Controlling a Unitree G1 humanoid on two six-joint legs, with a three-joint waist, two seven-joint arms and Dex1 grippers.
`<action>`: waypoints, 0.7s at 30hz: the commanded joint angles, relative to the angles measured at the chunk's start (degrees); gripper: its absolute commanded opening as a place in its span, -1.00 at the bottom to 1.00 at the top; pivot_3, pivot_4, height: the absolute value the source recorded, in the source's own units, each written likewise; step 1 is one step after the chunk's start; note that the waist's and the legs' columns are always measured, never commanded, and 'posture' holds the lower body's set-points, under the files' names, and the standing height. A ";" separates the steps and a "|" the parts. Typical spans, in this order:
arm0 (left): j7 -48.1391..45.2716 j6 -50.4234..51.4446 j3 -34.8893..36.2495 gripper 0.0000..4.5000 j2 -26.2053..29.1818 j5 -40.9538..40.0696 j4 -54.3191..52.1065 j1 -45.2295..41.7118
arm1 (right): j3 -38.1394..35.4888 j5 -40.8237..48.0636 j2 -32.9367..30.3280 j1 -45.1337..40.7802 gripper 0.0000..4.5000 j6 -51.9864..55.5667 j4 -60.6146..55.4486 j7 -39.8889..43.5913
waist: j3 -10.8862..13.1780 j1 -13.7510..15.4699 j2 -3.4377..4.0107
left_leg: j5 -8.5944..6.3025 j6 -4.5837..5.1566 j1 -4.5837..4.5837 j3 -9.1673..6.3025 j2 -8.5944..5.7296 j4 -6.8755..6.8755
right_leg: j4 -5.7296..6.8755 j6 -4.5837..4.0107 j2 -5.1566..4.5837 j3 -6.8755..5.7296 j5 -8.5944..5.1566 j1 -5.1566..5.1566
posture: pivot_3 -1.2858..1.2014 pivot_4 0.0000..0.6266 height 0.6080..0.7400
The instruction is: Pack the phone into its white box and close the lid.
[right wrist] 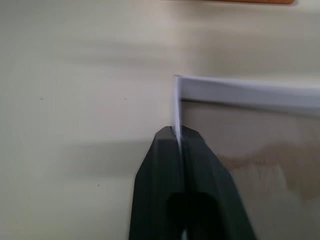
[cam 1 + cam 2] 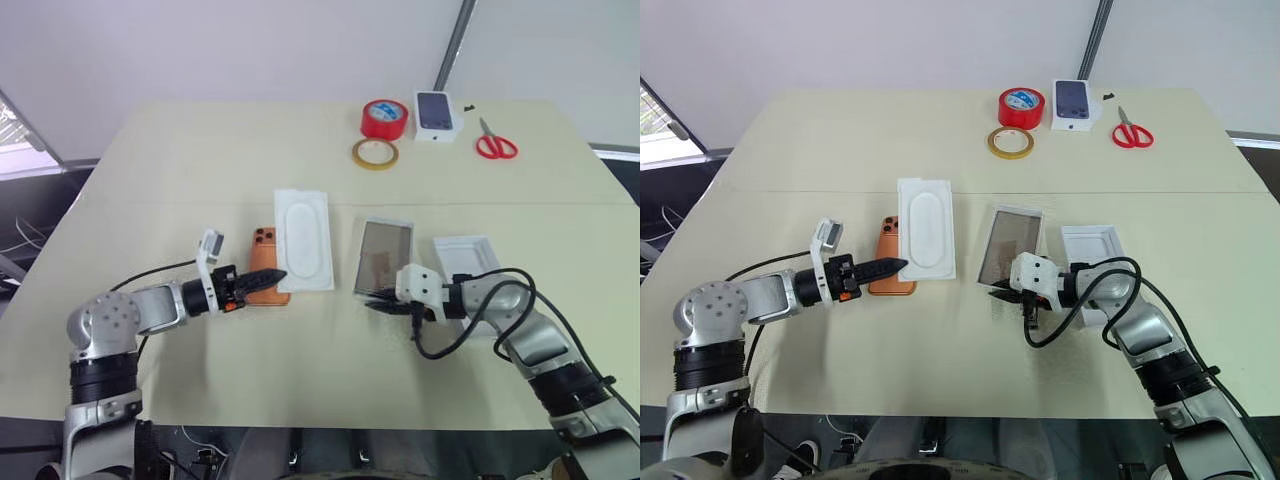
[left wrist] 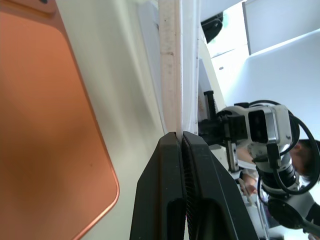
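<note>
If pulled hard by one corner, likely to buckle or twist out of the pinch: shallow white rectangular cardboard box (image 2: 386, 222) with thin rim and brownish glossy floor, gripped at its near edge by the right claw (image 2: 368, 296), clenched with the rim wall between its black tips; judged a weak hold, on thin card and off-centre, so liable to swing the box round on the pale desk (image 2: 200, 180) rather than carry it; could also knock the plain white taller-walled cardboard lid (image 2: 470, 245), lying seemingly open side up just beside the box on the right and close against the right arm; left claw (image 2: 278, 275) clenched too, tips at the left edge of the flat white insert with an oval recess (image 2: 302, 240) and over the lower end of the orange smartphone (image 2: 262, 250); cannot tell whether pinching the insert's edge or merely touching it; if lifted from there, might tip the insert onto the phone or nudge the phone askew, scraping its back; phone itself lying flat on the desk, back up, square cluster of black lenses at the far corner, just beside the insert's left edge, apart from the box, not yet packed; smooth, slim and rounded at the corners, so judged slippery for two narrow tips and apt to slide instead of lift; box empty, lid off.
</note>
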 commanded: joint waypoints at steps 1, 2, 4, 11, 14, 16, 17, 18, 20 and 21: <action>1.87 1.44 1.75 -1.00 -1.69 -3.99 -1.79 -2.02 | -0.66 2.65 0.90 -0.42 -0.98 -1.12 -4.39 1.58 | 0.00 0.00 -0.01 | 0.00 0.00 0.00 0.00 0.00 0.00 | 0.00 0.00 0.00 0.00 0.00 0.00 | 0.03 -0.52 1.00; 2.50 1.66 1.79 -1.00 -2.22 -4.59 -2.21 -2.21 | -0.61 3.00 1.18 -0.28 -0.98 -1.04 -5.01 1.71 | 0.01 0.00 -0.01 | 0.00 0.00 0.00 -0.01 0.00 0.00 | 0.01 0.00 0.00 0.00 0.00 0.00 | 0.03 -0.52 1.00; 4.27 2.09 1.67 -1.00 -3.66 -5.57 -2.90 -2.74 | -0.09 2.65 1.45 0.02 -0.98 -0.92 -5.54 1.72 | 0.01 -0.02 -0.01 | 0.00 0.00 0.00 -0.01 0.00 0.00 | 0.02 0.00 0.01 0.00 0.00 0.00 | 0.03 -0.52 1.00; 7.85 1.88 0.39 -1.00 -6.63 -6.97 -3.27 -3.25 | -1.71 3.43 1.50 1.24 -0.42 -1.82 -6.67 1.83 | 0.01 0.03 -0.02 | 0.07 -0.13 0.00 -0.01 0.00 0.01 | 0.02 0.01 0.02 0.00 0.00 0.01 | 0.03 -0.52 1.00; 8.05 2.00 -0.28 -1.00 -7.08 -6.96 -2.73 -3.02 | -5.13 5.18 -0.71 2.76 0.29 -0.46 -8.59 1.54 | 0.01 0.10 -0.02 | 0.08 -0.13 0.00 -0.01 0.00 0.01 | 0.01 0.01 0.02 0.00 0.00 0.00 | 0.03 -0.52 1.00; 7.99 1.91 -0.73 -1.00 -7.69 -7.19 -2.36 -3.03 | -8.80 6.84 -3.01 4.95 0.29 0.02 -9.32 1.75 | 0.03 0.22 -0.04 | 0.08 -0.14 0.00 -0.01 -0.01 0.01 | 0.00 0.01 0.02 0.00 0.00 0.01 | 0.03 -0.52 1.00; 8.21 1.73 -0.97 -1.00 -8.28 -7.13 -1.96 -3.17 | -11.23 7.82 -4.65 6.56 0.29 0.21 -9.12 2.13 | 0.02 0.45 -0.04 | 0.08 -0.14 -0.01 -0.01 -0.01 0.02 | -0.01 0.01 0.02 0.00 0.00 0.02 | 0.03 -0.52 1.00; 8.50 1.54 -1.29 -1.00 -8.84 -6.88 -1.62 -3.28 | -13.35 8.62 -6.34 8.30 0.29 0.19 -8.83 2.84 | 0.02 0.65 -0.04 | 0.07 -0.13 -0.03 -0.01 -0.02 0.02 | -0.03 0.01 0.01 0.00 0.00 0.03 | 0.03 -0.52 1.00; 8.76 1.11 -1.93 -1.00 -9.82 -6.31 -1.32 -3.27 | -16.47 8.85 -8.95 10.87 0.29 -1.20 -7.32 3.36 | 0.05 0.64 -0.09 | 0.05 -0.09 -0.04 -0.08 -0.06 0.04 | -0.12 0.00 0.01 0.00 0.00 0.10 | 0.03 -0.52 1.00; 8.86 1.16 -2.22 -1.00 -10.19 -6.16 -1.19 -3.21 | -17.43 8.51 -9.64 11.46 0.29 -2.20 -6.35 3.14 | 0.07 0.42 -0.12 | 0.01 -0.02 -0.04 -0.07 -0.07 0.04 | -0.15 0.00 0.00 0.00 0.00 0.11 | 0.03 -0.52 1.00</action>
